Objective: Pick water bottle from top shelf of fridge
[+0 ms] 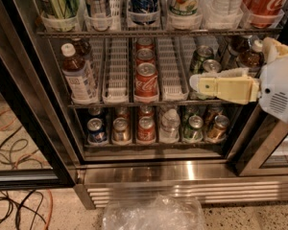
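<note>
The water bottle (224,1) stands on the top shelf (153,32) of the fridge (182,171), second lane from the right. Only its clear ribbed lower body shows; the cap is cut off by the frame's top edge. It stands between a green-labelled can and a red Coca-Cola bottle. My gripper (194,85), cream coloured, reaches in from the right one rack lower. It is in front of the green cans, below and slightly left of the water bottle, and holds nothing that I can see.
The middle rack holds a brown tea bottle (77,73), red cola cans (146,83) and empty white lane trays. The lowest rack has several cans and a small clear bottle (170,123). The glass door (19,128) stands open at left. A plastic bag (153,214) and cables (9,205) lie on the floor.
</note>
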Robot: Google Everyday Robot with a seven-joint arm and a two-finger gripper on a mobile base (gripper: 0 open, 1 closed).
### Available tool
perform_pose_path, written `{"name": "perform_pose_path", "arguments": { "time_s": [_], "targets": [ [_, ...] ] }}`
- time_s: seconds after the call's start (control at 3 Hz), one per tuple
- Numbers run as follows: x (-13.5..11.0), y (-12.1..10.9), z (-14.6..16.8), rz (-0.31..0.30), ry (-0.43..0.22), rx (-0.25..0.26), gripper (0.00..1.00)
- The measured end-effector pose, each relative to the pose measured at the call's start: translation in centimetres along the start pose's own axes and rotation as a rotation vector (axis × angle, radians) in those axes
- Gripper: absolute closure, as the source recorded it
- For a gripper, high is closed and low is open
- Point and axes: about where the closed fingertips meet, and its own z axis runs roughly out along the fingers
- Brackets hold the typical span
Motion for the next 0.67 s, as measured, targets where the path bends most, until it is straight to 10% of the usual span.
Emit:
{"name": "perform_pose_path", "arguments": {
  "time_s": [0.33,0.67],
  "targets": [
    [0.8,-2.0,0.2,0.081,-0.088,0.085,0.00],
    [-0.6,-0.2,1.0,0.085,-0.134,0.064,0.00]
  ]
}}
